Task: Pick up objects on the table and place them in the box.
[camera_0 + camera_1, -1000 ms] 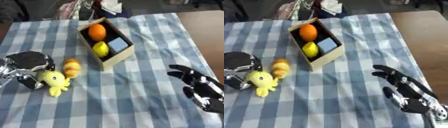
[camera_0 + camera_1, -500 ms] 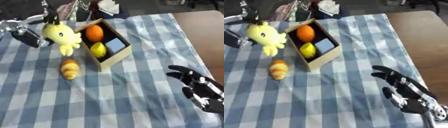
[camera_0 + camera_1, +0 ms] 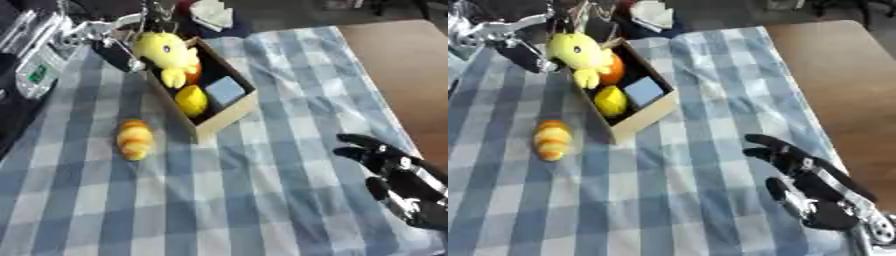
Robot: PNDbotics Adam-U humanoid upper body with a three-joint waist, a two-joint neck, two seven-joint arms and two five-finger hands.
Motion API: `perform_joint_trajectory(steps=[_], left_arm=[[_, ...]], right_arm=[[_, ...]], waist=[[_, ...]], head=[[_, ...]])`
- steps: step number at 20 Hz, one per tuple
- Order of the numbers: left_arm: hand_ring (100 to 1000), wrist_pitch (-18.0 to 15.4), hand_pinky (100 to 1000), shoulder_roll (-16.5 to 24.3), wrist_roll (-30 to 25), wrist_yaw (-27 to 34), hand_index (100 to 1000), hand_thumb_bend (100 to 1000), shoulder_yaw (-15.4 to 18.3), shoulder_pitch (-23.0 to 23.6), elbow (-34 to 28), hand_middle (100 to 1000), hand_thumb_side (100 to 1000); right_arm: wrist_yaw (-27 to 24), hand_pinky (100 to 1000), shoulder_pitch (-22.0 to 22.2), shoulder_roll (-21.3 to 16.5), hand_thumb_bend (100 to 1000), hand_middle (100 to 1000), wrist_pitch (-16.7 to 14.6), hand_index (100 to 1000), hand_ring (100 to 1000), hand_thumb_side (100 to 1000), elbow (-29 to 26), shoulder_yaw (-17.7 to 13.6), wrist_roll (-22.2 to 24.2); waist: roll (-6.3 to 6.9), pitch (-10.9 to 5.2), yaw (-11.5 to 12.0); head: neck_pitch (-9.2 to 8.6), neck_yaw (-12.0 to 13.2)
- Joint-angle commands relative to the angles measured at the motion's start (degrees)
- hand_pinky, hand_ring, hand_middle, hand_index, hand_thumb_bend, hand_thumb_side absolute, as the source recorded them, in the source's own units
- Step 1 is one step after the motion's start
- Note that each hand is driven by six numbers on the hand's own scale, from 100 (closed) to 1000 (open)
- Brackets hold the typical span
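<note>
Hanging above the box's [image 3: 229,115] far end, yellow plush [image 3: 168,52] clasped by left hand [image 3: 112,46]; right hand [image 3: 808,182] idle, fingers spread.

One box [image 3: 229,116], one yellow plush toy [image 3: 169,52], one lemon [image 3: 192,100], one orange [image 3: 612,72], one blue block [image 3: 226,91], one pastry [image 3: 135,139].

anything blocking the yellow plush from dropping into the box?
Partly. The yellow plush in the left hand hangs over the box, right above an orange fruit. A lemon and blue block fill the rest.
</note>
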Motion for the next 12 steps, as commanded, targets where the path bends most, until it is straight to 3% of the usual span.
perform_joint_trajectory(steps=[1,8,12], left_arm=[[549,0.1,647,-2.0,2.1,-3.0,680,380,0.1,-2.4,4.0,521,166],[552,3.7,642,-6.3,7.4,-7.3,743,411,0.6,-4.2,9.9,545,283],[571,5.0,651,-7.5,8.9,-8.6,770,471,0.1,-3.9,11.2,572,397]], right_arm=[[-0.5,1000,-0.8,-0.2,100,977,0.0,1000,926,496,-0.6,0.2,0.3],[-0.7,1000,-1.2,0.1,100,977,0.1,1000,926,497,-0.6,0.7,0.8],[-0.8,1000,-1.3,0.2,100,977,0.0,1000,926,496,-0.6,0.7,0.9]], waist=[[-0.29,-1.3,-0.2],[-0.52,-1.05,-1.0],[-0.59,-0.95,-1.4]], head=[[0.28,0.6],[0.16,1.3],[0.13,1.2]])
